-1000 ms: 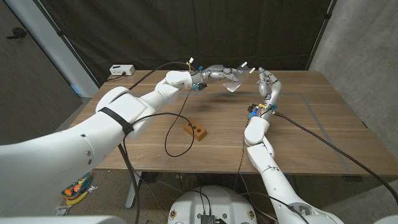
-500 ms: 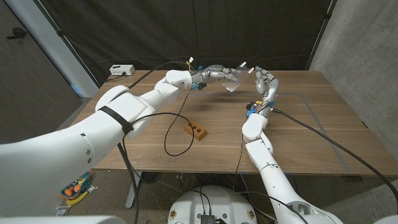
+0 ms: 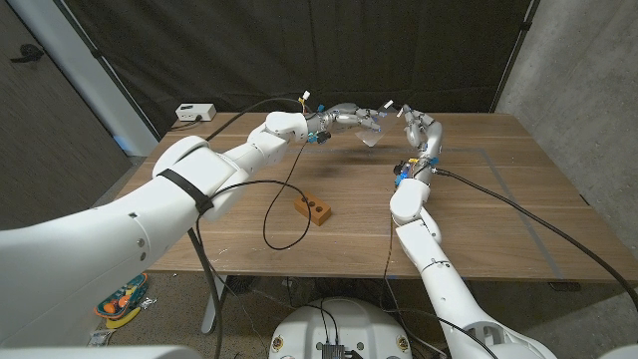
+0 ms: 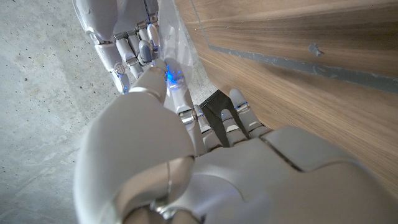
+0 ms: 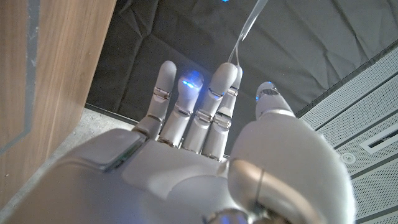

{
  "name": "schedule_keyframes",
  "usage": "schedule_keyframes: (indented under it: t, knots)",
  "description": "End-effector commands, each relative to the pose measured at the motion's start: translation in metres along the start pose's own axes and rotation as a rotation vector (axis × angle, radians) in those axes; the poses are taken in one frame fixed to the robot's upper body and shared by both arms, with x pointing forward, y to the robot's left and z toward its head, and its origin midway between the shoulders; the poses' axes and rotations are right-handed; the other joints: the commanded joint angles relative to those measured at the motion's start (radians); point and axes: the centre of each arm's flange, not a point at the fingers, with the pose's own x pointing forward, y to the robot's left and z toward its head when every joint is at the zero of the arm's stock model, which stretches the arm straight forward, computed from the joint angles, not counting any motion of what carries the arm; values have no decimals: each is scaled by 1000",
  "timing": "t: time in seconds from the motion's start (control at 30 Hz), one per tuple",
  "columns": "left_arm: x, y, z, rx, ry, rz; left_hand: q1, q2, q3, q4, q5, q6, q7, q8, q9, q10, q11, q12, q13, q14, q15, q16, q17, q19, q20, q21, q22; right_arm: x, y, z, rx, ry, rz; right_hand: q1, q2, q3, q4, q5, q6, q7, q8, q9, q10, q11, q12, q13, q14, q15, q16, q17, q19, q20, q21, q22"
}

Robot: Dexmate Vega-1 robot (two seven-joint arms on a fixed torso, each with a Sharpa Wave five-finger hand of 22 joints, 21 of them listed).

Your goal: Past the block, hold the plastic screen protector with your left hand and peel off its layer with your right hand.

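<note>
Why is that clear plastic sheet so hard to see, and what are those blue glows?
Head view: the screen protector is tiny and transparent against the dark curtain. Left wrist view: it's a faint sheen. Right wrist view: blue lights glow on the right hand's fingertips.

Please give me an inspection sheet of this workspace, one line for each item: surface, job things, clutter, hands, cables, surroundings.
Surface: wooden table, with a thin rectangle outline marked on its right part.
Job's things: clear plastic screen protector held in the air above the far part of the table; orange block lying near the table's middle.
Clutter: white box on the table.
Hands: left hand holds the screen protector; right hand is raised close beside it, whether it grips anything cannot be told.
Cables: black cable loops over the table by the block; another runs off from the right arm.
Surroundings: dark curtain behind; white box on the far left corner; concrete wall on the right.
</note>
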Motion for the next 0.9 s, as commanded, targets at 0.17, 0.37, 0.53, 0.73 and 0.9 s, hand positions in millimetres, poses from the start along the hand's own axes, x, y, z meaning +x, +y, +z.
schedule_keyframes:
  t: [0.17,0.37,0.53,0.73,0.9]
  knots:
    - [2,-1,0,-1,6,3,-2,0,9,3,3,7,-11,4,6,1,0,4,2,-1,-51,-2,5,-8,-7,8,3,0,-1,2,-29,-1,54,96,-2,31,-45,22,19,-14,-5,0,7,-15,11,0,9,-90,20,2,7,-33,6,2]
    - [1,-3,2,4,-11,-13,-2,0,9,3,3,7,-9,5,7,1,-1,4,2,0,-51,-2,5,-8,-7,8,3,-7,4,5,-104,-41,-90,166,-26,42,-42,32,100,-29,12,1,42,-34,58,41,34,-90,39,2,49,-48,12,3]
    - [-2,-4,2,7,-31,-26,-3,0,9,3,3,7,-12,4,7,0,-1,4,2,-2,-51,-2,5,-8,-7,8,3,-9,7,6,-126,-48,-157,184,-42,38,-34,41,146,-37,22,6,59,-36,110,111,54,-89,49,2,66,-53,10,3]
    - [-6,-7,5,16,-64,-48,-2,0,10,2,3,6,-9,4,6,1,0,4,2,-2,-51,-2,5,-8,-7,8,3,-6,11,4,-160,-33,-201,208,-48,43,-37,46,158,-35,25,14,59,-38,131,145,64,-89,56,3,79,-53,10,1]
    - [-9,-7,5,23,-81,-56,-2,-1,10,2,3,6,-9,4,6,1,-1,4,2,0,-50,-1,5,-9,-7,8,3,-3,12,1,-175,-25,-204,241,-45,55,-39,46,154,-36,18,14,52,-38,133,157,70,-89,63,4,83,-55,10,1]
